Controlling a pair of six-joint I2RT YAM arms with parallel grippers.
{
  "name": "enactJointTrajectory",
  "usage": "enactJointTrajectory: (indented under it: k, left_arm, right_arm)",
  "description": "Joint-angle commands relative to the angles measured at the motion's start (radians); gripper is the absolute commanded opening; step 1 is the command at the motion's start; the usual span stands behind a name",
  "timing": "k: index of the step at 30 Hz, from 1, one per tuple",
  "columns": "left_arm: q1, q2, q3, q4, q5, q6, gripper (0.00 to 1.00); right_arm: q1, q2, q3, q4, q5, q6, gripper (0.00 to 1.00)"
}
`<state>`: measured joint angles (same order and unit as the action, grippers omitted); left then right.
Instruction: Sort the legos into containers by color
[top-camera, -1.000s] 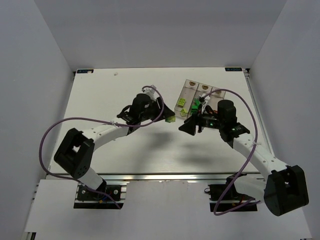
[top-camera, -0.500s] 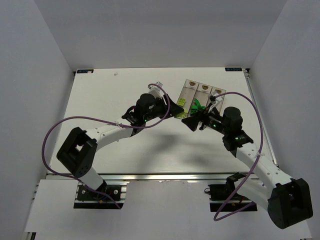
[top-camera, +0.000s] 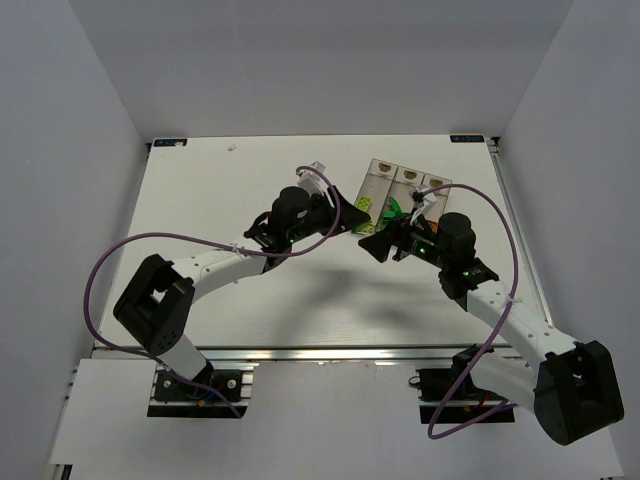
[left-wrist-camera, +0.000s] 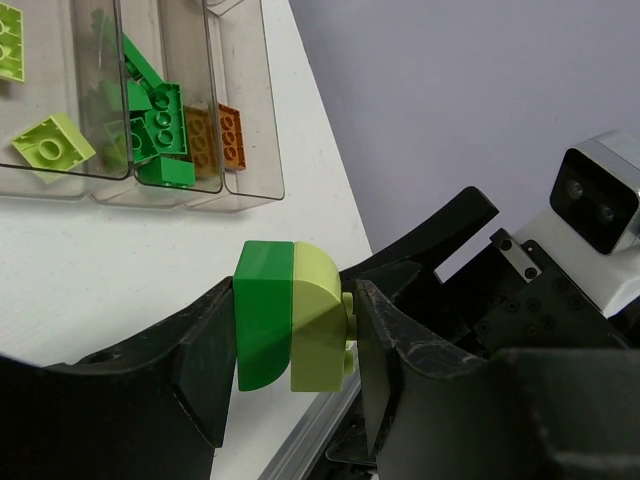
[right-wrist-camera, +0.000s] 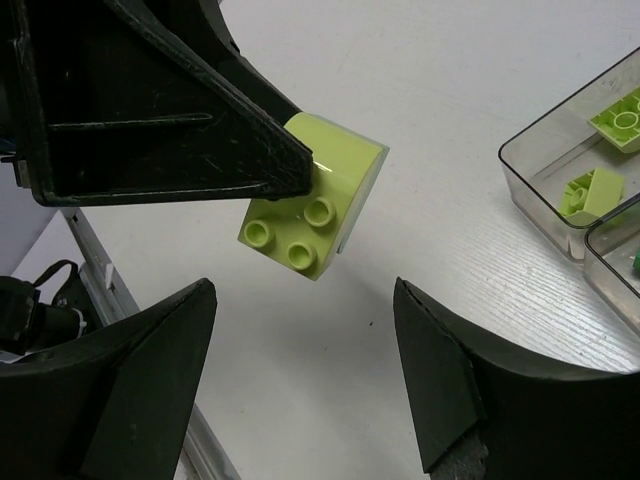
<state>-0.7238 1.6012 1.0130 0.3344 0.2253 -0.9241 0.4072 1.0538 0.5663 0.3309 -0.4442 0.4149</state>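
My left gripper (left-wrist-camera: 295, 300) is shut on two legos stuck together, a dark green half (left-wrist-camera: 262, 315) and a yellow-green half (left-wrist-camera: 320, 320), held above the table. In the right wrist view the yellow-green brick (right-wrist-camera: 315, 210) shows its studs just beyond my open right gripper (right-wrist-camera: 302, 290), whose fingers are apart from it. From above, the left gripper (top-camera: 347, 224) and right gripper (top-camera: 376, 243) face each other just in front of the containers (top-camera: 405, 178). The clear bins (left-wrist-camera: 60, 180) hold yellow-green (left-wrist-camera: 52, 145), dark green (left-wrist-camera: 160, 130) and orange (left-wrist-camera: 230, 135) legos.
The bin row sits at the back right of the white table (top-camera: 230, 190). An aluminium rail (top-camera: 330, 353) runs along the table's near edge. Purple cables (top-camera: 110, 270) loop off both arms.
The left gripper has carried the joined legos right and a little farther back, toward the bins. The right gripper has opened wider and its arm has shifted slightly.
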Motion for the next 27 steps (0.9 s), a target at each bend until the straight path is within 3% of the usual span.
enactJointTrajectory:
  k: [1,15,27]
  left_arm:
    - [-0.012,-0.027,0.001,0.035,0.014,-0.010,0.13]
    - [-0.037,-0.012,-0.011,0.055,0.011,-0.021,0.12]
    - [-0.051,0.000,-0.014,0.051,0.003,-0.016,0.12]
  right_arm:
    - [0.007,-0.003,0.018,0.068,0.006,0.025,0.77]
    - [0.015,-0.009,0.020,0.069,0.047,0.044,0.74]
    - [0.027,-0.021,0.027,0.072,0.075,0.027,0.59]
